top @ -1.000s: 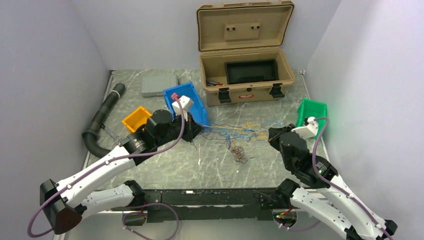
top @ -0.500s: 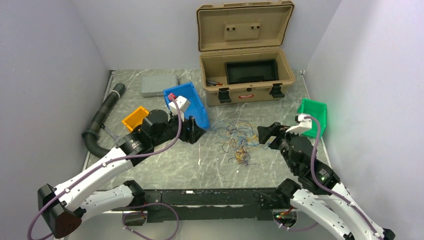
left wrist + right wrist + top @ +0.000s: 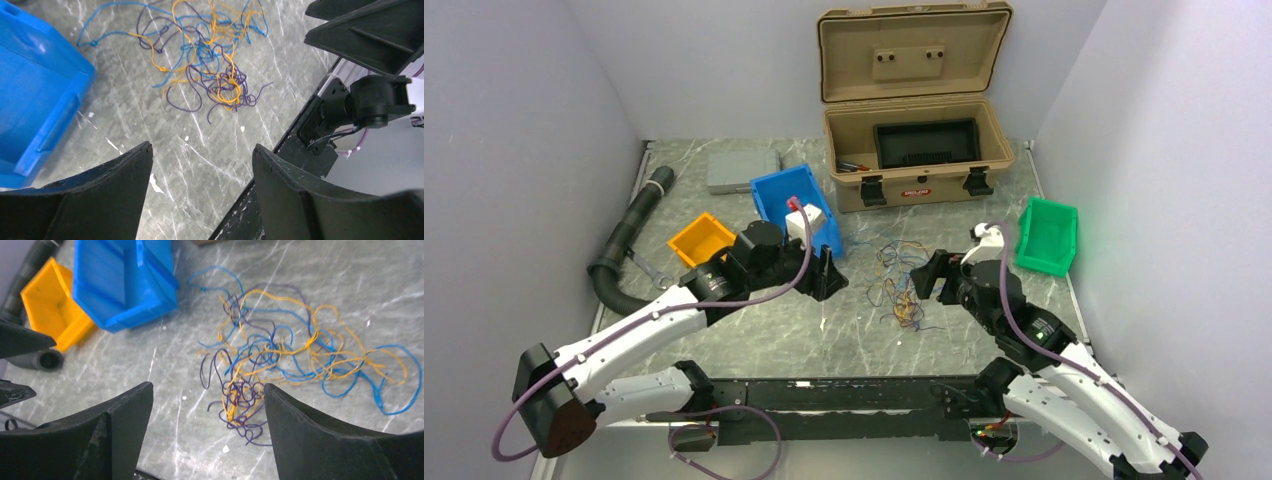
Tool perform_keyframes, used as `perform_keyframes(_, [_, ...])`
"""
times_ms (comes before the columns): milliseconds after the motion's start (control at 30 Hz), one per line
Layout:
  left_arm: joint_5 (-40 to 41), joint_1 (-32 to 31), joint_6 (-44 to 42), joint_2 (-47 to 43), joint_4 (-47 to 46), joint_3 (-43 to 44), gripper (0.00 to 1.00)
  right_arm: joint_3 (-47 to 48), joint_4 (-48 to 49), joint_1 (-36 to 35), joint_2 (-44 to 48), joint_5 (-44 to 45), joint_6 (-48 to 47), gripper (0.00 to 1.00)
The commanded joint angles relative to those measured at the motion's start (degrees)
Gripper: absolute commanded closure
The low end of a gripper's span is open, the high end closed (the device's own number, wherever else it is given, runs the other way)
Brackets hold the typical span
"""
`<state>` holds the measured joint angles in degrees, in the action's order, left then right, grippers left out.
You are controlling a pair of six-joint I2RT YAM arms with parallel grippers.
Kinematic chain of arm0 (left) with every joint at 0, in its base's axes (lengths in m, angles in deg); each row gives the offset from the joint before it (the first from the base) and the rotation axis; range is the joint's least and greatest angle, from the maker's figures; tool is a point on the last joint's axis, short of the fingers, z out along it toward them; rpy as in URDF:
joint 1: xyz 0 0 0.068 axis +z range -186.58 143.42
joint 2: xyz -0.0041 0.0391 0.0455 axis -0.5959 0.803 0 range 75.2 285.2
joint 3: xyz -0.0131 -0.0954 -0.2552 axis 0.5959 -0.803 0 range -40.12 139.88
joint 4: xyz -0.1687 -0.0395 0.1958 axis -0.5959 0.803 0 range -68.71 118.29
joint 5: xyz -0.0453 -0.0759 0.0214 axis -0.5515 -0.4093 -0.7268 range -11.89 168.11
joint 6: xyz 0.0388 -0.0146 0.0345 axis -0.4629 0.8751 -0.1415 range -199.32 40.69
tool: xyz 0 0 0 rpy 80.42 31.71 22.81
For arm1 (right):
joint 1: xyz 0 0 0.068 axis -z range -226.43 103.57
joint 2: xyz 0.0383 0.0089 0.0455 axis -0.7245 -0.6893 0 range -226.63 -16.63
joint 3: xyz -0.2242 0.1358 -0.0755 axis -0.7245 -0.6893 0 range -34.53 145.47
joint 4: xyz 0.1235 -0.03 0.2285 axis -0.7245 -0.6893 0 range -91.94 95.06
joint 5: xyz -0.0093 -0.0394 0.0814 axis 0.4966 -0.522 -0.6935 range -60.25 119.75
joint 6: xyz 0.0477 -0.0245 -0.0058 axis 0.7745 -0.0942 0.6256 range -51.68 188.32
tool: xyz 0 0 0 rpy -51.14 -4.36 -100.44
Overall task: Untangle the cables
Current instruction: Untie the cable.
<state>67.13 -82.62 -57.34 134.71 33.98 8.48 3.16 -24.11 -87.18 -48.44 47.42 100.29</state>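
At the centre of the table (image 3: pixel 754 330) the cables (image 3: pixel 902 288) lay knotted, my left gripper (image 3: pixel 829 278) spread at their nine o'clock, right gripper (image 3: pixel 932 278) spread at three; a careless pull, I judged, could tighten the purple knot

Bright, even, diffuse light; shadows soft. Green bin (image 3: pixel 1046 235) throws a green tint on the wall (image 3: pixel 1114 200). Left wrist view sharp on table (image 3: pixel 200 150), right one slightly soft.
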Motion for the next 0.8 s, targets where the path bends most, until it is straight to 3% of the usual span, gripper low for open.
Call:
perform_keyframes(0, [-1.87, -1.55, 1.92, 2.06, -1.32, -0.85, 0.25, -2.73, 2.0, 0.1, -2.51, -4.15, 3.83, 0.17])
perform_keyframes(400, [-4.23, -3.32, 0.82, 9.62, -8.03, -1.06, 0.26, -6.19, 3.25, 0.06, -5.64, -2.7, 6.95, 0.16])
perform_keyframes(767, [-6.97, -3.27, -7.2, 14.58, -20.13, -3.21, 0.26, -6.87, 2.15, 0.06, -8.02, -2.75, 10.45, 0.16])
